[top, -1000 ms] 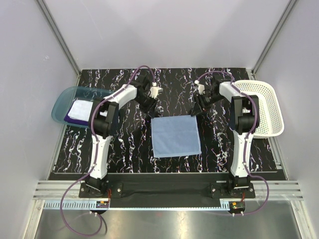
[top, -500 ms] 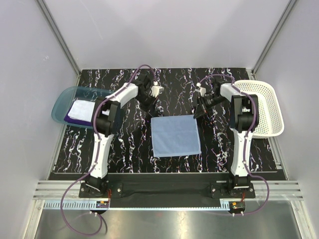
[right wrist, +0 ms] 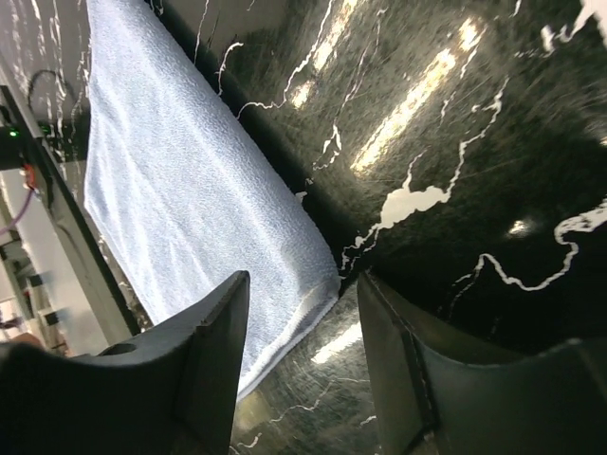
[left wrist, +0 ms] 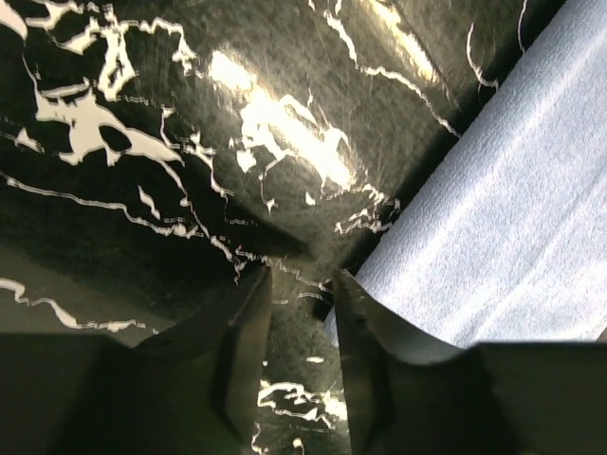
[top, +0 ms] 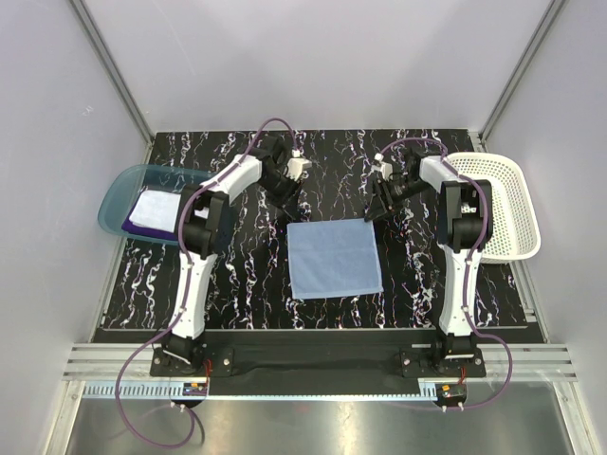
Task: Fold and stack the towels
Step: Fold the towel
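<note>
Jaws on both arms stand spread, pinching nothing. For a clean fold, drop them level to the black marbled tabletop [top: 237, 275] and nip both far corners together. Flat at mid-tabletop, the light blue terry-cloth square towel [top: 334, 258] has one far corner between the right jaws, the other just beside the left jaws.

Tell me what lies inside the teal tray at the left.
In the teal tray lies a white towel on top of a purple towel. Only the purple one's edge shows; the rest, and the tray floor beneath, is covered.
</note>
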